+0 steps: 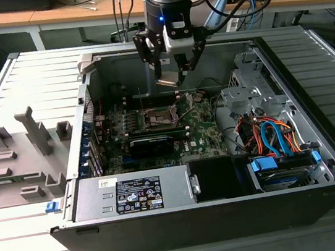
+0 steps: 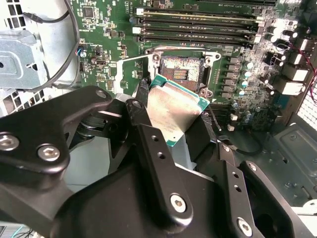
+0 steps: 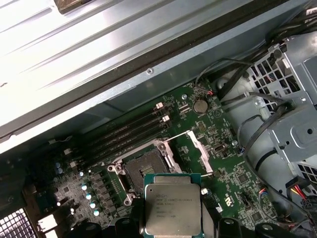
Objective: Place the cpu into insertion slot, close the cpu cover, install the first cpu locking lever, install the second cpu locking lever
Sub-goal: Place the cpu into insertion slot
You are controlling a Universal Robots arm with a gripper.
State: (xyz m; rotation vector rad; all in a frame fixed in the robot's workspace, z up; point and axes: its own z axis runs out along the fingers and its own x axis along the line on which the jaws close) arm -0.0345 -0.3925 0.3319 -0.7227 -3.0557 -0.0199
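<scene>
The tool (image 1: 170,75) is closed onto the cpu (image 2: 173,111), gripping it by two opposite edges with the dull metal top showing in both wrist views. It holds the chip in the air above the insertion slot (image 3: 146,168), clear of the green motherboard (image 1: 203,134). The insertion slot lies exposed, its contact field showing, and the cpu cover (image 3: 200,151) stands swung open along one edge of the slot.

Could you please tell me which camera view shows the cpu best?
The first wrist view: the cpu faces it squarely. The second wrist view shows it tilted, with glare; the exterior view, distant and oblique.
</scene>
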